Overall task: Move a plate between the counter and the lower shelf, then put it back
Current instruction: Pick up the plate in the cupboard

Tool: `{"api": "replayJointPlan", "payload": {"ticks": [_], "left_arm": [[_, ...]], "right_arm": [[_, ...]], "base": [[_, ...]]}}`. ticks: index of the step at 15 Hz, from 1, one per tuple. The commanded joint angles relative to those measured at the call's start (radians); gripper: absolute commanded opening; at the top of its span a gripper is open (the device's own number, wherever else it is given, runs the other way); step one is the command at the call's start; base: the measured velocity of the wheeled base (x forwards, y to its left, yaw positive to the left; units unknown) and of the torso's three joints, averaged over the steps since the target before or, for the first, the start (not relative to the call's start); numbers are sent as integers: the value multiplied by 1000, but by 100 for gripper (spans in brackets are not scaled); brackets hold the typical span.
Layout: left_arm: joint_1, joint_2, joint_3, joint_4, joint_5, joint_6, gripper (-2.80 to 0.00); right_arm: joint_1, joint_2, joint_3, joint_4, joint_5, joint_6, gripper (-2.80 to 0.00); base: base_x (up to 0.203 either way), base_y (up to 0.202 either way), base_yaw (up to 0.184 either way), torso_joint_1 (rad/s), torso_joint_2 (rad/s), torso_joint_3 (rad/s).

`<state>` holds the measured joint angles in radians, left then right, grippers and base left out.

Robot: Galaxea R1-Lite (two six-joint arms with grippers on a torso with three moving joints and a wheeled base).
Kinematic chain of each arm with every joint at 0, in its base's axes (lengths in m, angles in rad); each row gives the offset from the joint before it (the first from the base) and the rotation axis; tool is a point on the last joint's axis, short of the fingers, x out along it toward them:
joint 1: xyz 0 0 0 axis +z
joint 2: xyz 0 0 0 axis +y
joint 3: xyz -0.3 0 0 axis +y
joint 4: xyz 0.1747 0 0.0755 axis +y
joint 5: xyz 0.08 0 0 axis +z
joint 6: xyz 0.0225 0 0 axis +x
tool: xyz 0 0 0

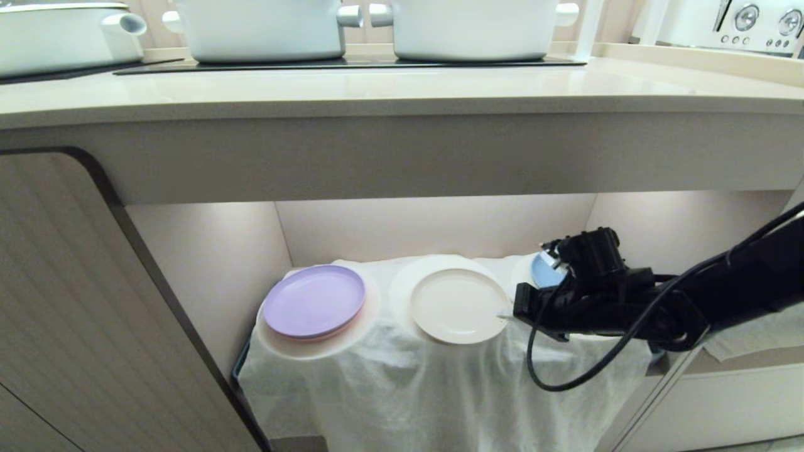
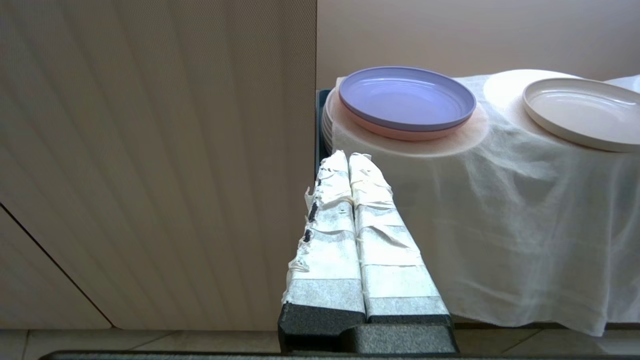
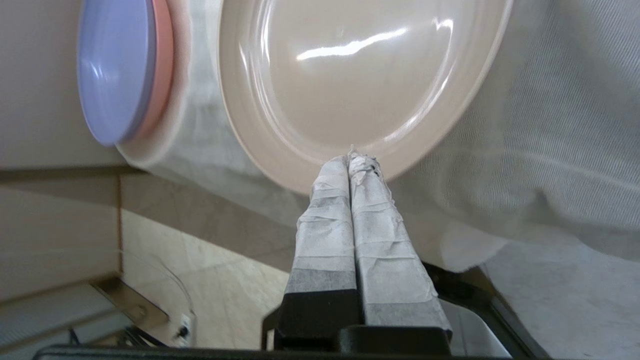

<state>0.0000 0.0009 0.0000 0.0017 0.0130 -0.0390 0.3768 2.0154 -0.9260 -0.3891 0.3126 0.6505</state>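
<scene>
Head view, centre: plate [image 1: 457,306] flat on lower shelf [image 1: 433,229], right gripper [image 1: 510,316] at its edge; left wrist, lower middle: left gripper [image 2: 350,162] closed, idle; right wrist: taped tips together at rim, likely a pick-up approach, needing jaws opened first.

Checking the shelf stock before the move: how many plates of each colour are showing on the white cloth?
Round lilac plate: 1
Pink plate under the lilac one, only its edge showing: 1
Round glossy cream-beige plate: 1
Blue plate, mostly hidden by the arm: 1
Total: 4
</scene>
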Motion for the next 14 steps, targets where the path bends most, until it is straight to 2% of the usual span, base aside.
{"api": "replayJointPlan", "payload": {"ticks": [1,3,4,11,14], "left_arm": [[0,1,0,0,1,-1,-280],[0,1,0,0,1,-1,-280],[0,1,0,0,1,-1,-280],[1,1,0,0,1,-1,-280],[0,1,0,0,1,-1,-280]], "right_arm": [[-10,21,-35,-2,3,19,-280],[-26,32,-57,10,5,21,-280],[-34,34,-59,18,5,21,0],[-67,37,-47,64,-1,18,0],[-62,55,-47,64,-50,18,0]], "base": [[0,0,0,0,0,0],[0,0,0,0,0,0],[0,0,0,0,0,0],[0,0,0,0,0,0],[0,0,0,0,0,0]]}}
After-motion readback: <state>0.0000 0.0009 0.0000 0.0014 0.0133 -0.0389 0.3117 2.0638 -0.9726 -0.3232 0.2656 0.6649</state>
